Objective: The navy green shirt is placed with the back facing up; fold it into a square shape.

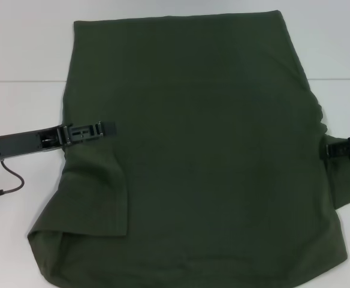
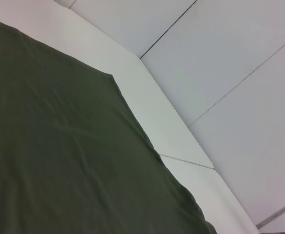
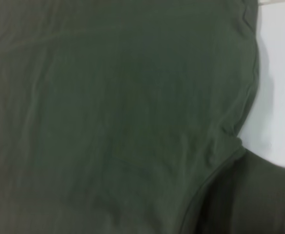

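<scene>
Folding has only just begun, it seems. The navy green shirt (image 1: 205, 150) lies flat on the white worktop (image 1: 19, 42) and covers most of it. Its plain side faces up, and no letters show. On the robot's left, the sleeve looks turned in over the body of the shirt. The rest is spread wide, so it is not a square yet. I think both sides need to be folded in, and then the shirt folded across to make it short.

The left gripper (image 1: 106, 128) is at the shirt's left edge, with its tips near the sleeve. I cannot tell if it is pinching the cloth, just resting there or not touching it at all. The right gripper (image 1: 332, 148) is at the shirt's right edge, touching it. Only a bit of it shows, so I cannot tell if it is open or closed.

Counting is easy here. There is one shirt, one worktop and two grippers, one on each side of the shirt.
</scene>
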`<action>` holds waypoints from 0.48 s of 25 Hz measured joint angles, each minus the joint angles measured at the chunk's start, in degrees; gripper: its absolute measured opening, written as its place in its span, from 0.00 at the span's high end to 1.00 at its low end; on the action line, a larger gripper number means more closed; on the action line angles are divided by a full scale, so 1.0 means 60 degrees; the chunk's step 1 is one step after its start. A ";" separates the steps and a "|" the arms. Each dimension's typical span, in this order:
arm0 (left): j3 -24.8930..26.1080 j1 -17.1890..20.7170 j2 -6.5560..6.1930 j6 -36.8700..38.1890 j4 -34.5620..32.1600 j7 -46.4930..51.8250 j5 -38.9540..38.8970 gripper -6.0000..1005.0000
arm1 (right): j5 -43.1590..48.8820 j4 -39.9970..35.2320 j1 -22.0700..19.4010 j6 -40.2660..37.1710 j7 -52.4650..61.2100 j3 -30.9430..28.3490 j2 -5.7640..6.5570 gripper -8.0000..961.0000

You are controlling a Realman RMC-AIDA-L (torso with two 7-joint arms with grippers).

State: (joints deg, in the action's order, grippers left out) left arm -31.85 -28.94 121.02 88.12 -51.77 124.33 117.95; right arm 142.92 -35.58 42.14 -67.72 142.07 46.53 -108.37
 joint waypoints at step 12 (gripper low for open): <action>0.0100 0.0009 -0.0011 -0.0025 0.0000 -0.0008 -0.0001 0.27 | -0.0001 -0.0002 0.0047 0.0115 -0.0239 0.0571 -0.0105 0.05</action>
State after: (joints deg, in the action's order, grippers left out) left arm -31.25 -28.89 120.96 87.97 -51.77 124.28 117.94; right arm 142.91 -35.60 42.43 -67.03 140.63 49.95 -109.00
